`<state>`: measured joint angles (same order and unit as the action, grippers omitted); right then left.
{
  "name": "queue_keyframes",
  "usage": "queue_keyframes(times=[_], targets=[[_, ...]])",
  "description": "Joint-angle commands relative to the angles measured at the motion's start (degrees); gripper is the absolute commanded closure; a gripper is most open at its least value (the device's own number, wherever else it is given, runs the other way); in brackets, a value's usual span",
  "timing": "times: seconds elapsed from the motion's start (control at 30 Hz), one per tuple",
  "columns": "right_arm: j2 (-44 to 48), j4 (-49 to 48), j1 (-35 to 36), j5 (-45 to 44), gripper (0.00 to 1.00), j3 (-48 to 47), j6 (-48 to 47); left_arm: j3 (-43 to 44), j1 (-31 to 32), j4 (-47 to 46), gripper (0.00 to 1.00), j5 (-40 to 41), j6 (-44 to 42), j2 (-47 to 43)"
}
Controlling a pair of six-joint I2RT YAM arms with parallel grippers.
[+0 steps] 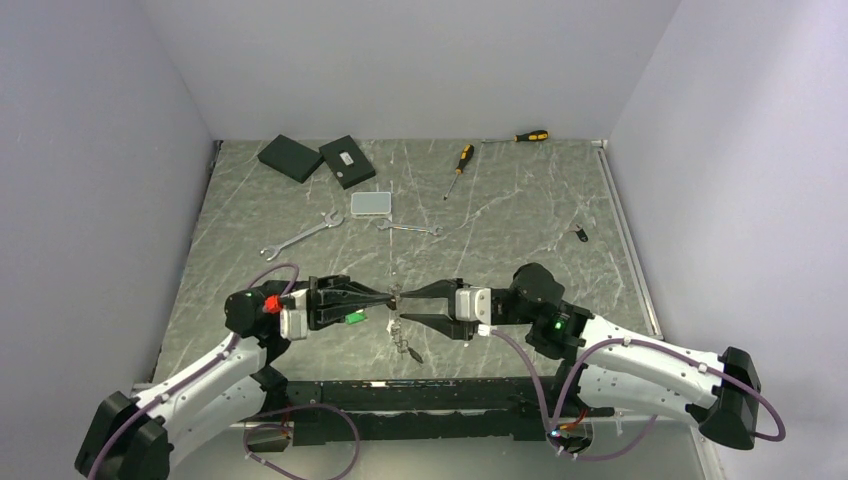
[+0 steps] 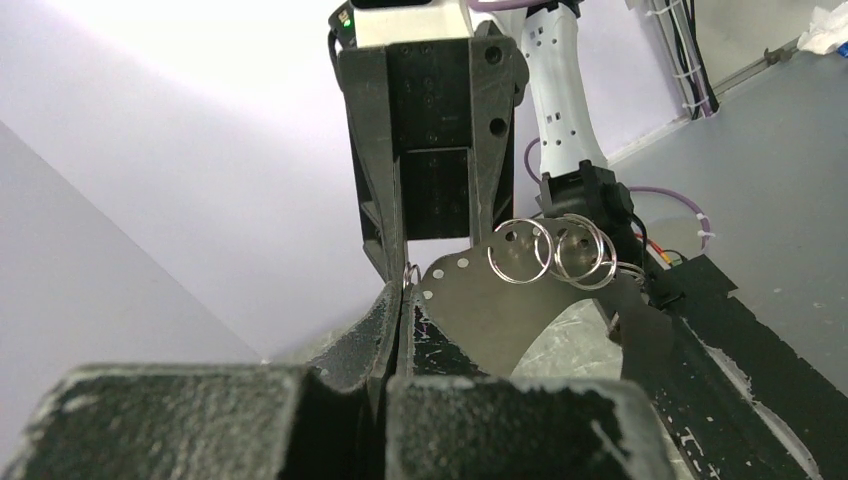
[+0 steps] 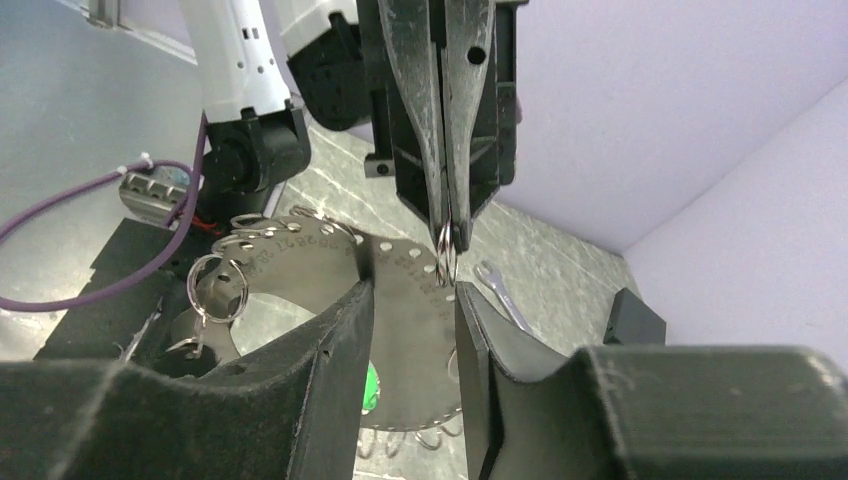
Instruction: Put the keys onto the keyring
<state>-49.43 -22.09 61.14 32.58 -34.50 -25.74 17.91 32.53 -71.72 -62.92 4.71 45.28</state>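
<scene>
The keyring (image 3: 300,262) is a flat silvery ring plate with holes round its rim; from above it shows edge-on (image 1: 392,262). Small split rings (image 2: 552,250) hang in its holes. My left gripper (image 1: 385,296) is shut on one split ring (image 3: 447,252) at the rim, seen at my own fingertips (image 2: 411,273). My right gripper (image 3: 412,300) faces the plate from the other side, open, with the plate showing in the gap and nothing pinched. A green-tagged key (image 1: 353,318) lies on the table under my left gripper, and other keys (image 1: 408,348) dangle below. A black-headed key (image 1: 581,234) lies on the table at the right.
Two spanners (image 1: 300,236) (image 1: 410,228), a clear plastic box (image 1: 371,203), two yellow-and-black screwdrivers (image 1: 459,165) (image 1: 527,136) and two black blocks (image 1: 290,157) (image 1: 347,160) lie at the back of the table. Walls close in on three sides.
</scene>
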Motion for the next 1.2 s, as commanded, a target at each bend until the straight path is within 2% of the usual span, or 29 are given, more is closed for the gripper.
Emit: queue_keyframes(times=[0.0, 0.3, 0.77, 0.97, 1.03, 1.17], targets=[[1.43, -5.51, -0.21, 0.58, 0.62, -1.08, 0.88, -0.25, -0.33, -10.93, 1.00, 2.38, 6.94, 2.01], [-0.11, -6.13, -0.16, 1.12, 0.68, -2.01, 0.04, -0.51, -0.35, -5.21, 1.00, 3.63, 3.67, -0.65], [-2.08, -7.99, -0.15, -0.27, 0.70, -3.51, -0.76, -0.36, -0.28, -2.78, 1.00, 2.12, 2.85, -1.20], [-2.40, -7.79, -0.17, -0.22, 0.74, -4.24, -1.16, -0.25, -0.28, -3.57, 1.00, 1.67, 3.20, -0.53], [-2.57, -7.52, -0.15, 0.10, 0.79, -4.45, -1.31, -0.21, -0.28, -3.82, 1.00, 1.68, 3.28, -0.22], [-3.10, -5.70, -0.15, 0.80, 1.00, -5.15, -2.21, -0.21, -0.28, -3.93, 1.00, 1.88, 3.25, -0.08]])
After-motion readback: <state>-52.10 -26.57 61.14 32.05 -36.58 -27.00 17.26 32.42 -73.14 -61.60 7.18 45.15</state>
